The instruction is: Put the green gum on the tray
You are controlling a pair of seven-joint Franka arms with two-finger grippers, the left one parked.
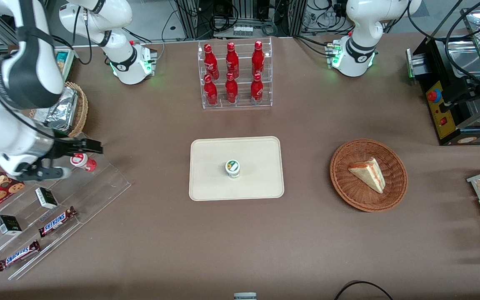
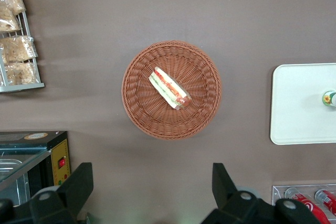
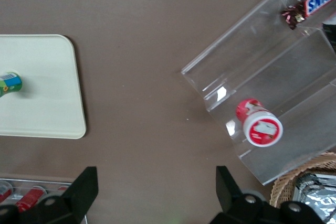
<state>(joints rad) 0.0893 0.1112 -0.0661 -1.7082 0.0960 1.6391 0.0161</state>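
The green gum [image 1: 233,168] stands upright near the middle of the cream tray [image 1: 206,187]; its lid is white with green and orange. It shows too in the right wrist view [image 3: 9,84] on the tray [image 3: 47,114], and in the left wrist view [image 2: 329,98] on the tray [image 2: 294,119]. My right gripper [image 1: 82,157] hangs open and empty above the clear stepped shelf at the working arm's end, well apart from the tray. In the right wrist view the gripper [image 3: 156,184] has only bare table between its fingers.
A red-lidded red bottle [image 1: 83,161] sits on the clear stepped shelf [image 1: 98,183] beside my gripper, with Snickers bars [image 1: 56,221] and small boxes lower down. A rack of red bottles [image 1: 234,75] stands farther from the camera than the tray. A wicker basket with a sandwich [image 1: 368,174] lies toward the parked arm.
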